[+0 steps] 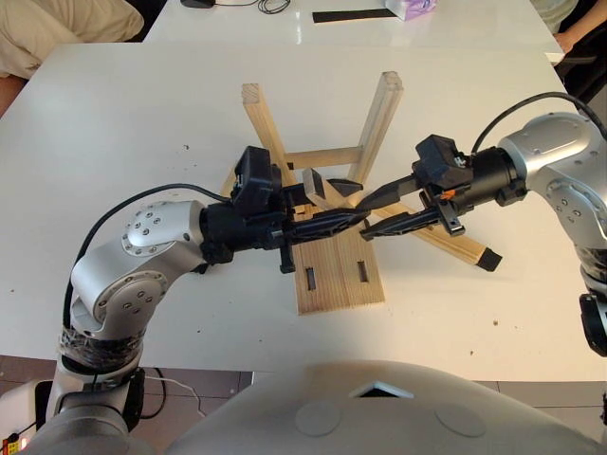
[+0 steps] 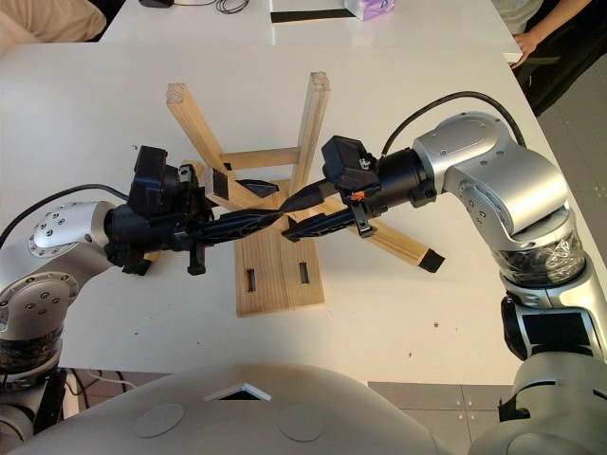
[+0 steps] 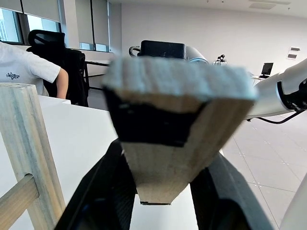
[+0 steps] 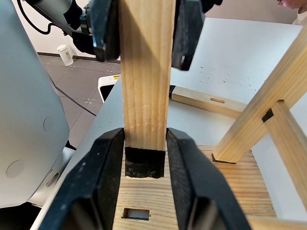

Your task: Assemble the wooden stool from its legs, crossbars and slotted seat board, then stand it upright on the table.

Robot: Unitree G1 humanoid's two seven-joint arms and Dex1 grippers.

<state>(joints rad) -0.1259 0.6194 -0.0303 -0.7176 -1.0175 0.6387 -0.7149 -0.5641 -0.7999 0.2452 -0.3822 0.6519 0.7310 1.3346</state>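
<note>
The slotted seat board [image 1: 334,284] lies flat on the white table. A frame of two legs [image 1: 379,112] joined by a crossbar [image 1: 322,156] rises from its far end. A loose crossbar [image 1: 453,243] with black-tipped ends slants over the board, its low end held in the air. Coming in from the left, my left gripper [image 1: 353,220] is shut on this crossbar, whose black-patched end [image 3: 153,120] faces its wrist camera. From the right, my right gripper [image 1: 372,210] is shut on the same crossbar [image 4: 144,86], fingertips almost meeting the left ones above the board.
A slotted wooden bar [image 4: 216,100] lies on the table to the left of the board. A second table at the back carries a black strip [image 1: 353,16]. People sit at the far corners. Open tabletop lies to the left and right of the stool parts.
</note>
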